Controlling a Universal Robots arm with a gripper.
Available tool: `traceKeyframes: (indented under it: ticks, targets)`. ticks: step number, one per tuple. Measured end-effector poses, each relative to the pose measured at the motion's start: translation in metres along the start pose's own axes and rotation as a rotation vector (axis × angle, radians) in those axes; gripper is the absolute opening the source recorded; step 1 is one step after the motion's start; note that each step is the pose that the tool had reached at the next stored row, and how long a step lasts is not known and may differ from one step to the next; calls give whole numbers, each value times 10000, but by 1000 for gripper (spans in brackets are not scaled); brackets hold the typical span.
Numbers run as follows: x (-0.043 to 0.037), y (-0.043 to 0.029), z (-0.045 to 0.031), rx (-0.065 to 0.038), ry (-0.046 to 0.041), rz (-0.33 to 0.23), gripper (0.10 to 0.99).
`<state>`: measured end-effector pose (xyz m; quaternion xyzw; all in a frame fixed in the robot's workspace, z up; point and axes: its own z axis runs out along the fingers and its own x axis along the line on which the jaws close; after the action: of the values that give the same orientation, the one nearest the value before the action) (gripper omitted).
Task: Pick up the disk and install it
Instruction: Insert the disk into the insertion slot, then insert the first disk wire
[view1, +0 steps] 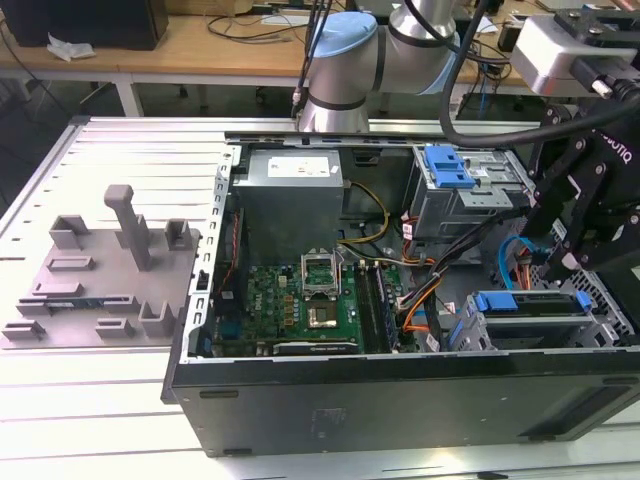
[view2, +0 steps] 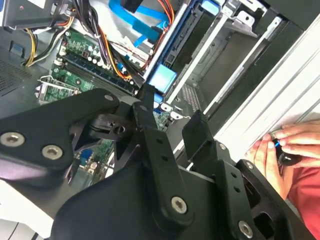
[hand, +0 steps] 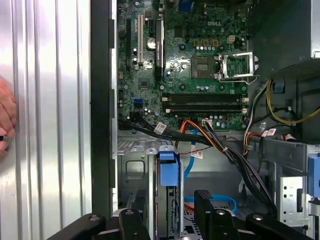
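The disk (view1: 530, 303) sits on edge in the drive cage at the front right corner of the open computer case, its blue rails on top. In both wrist views its blue end tab (hand: 168, 170) (view2: 161, 77) shows in the cage slot. My gripper (view1: 557, 262) hangs just above the cage. It stands open in both wrist views (hand: 167, 205) (view2: 172, 107), with one black finger (hand: 202, 200) on either side of the disk's line and nothing between them.
A grey fixture plate (view1: 100, 280) with upright posts lies at the exterior view's left. A blue clip (view1: 447, 167) sits on the upper bay. Cables (hand: 220, 142) cross beside the cage, by the motherboard (view1: 300, 300). A person's hands hold a small black object by the case.
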<state>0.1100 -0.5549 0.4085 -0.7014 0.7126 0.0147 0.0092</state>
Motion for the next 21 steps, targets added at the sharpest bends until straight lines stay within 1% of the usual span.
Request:
traceKeyframes:
  ticks: [16, 17, 18, 19, 20, 21]
  targets:
    - [-1, 0, 1, -1, 29, -20, 502]
    - [-30, 1, 5, 0, 38, -20, 502]
    - [-140, 2, 7, 1, 142, -19, 502]
    - [-221, 4, 9, 3, 260, -18, 502]
    - [-294, 4, 10, 5, 391, -18, 502]
    - [-343, 3, 13, 6, 480, -17, 502]
